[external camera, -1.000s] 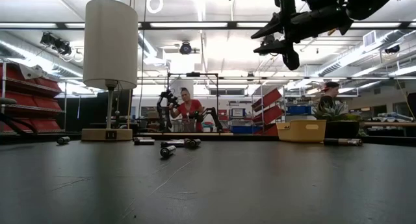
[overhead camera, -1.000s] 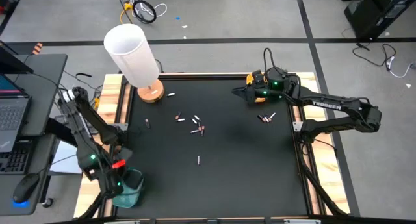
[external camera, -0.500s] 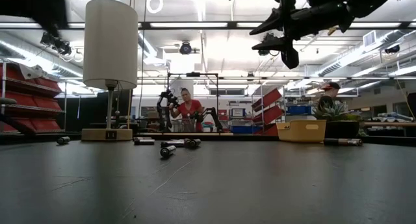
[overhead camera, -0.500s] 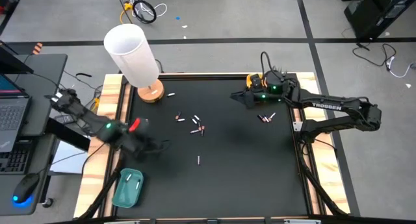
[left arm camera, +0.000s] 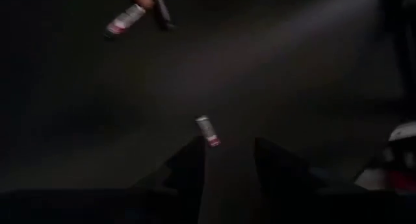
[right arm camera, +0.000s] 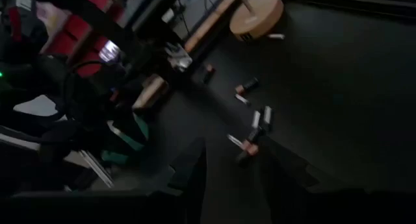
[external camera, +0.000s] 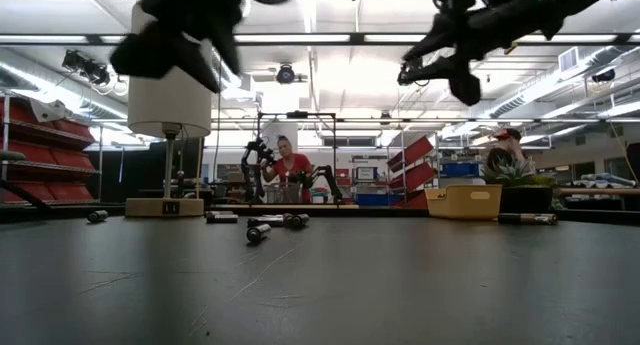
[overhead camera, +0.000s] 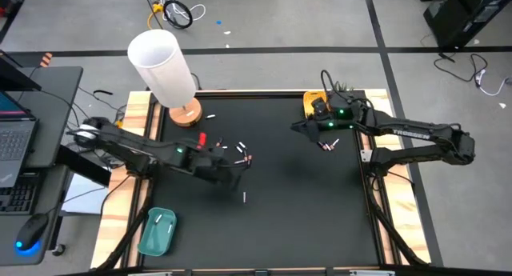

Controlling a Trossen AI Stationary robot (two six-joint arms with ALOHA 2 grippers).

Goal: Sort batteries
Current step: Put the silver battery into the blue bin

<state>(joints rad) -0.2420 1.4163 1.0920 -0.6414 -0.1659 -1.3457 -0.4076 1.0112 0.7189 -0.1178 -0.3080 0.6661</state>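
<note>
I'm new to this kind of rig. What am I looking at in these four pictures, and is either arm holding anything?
Two dark robot arms work at a black table. One picture looks straight down, one looks level across the tabletop, and two come from cameras on the arms' wrists.

Small batteries lie scattered mid-table, with a lone battery below them and a group of three near the right arm. In the top-down picture, a teal tray sits at the lower left, a yellow tray at the upper right and a lamp at the upper left.

The left end effector hovers by the middle batteries. The right end effector hovers near the group of three. Both are open and empty.
</note>
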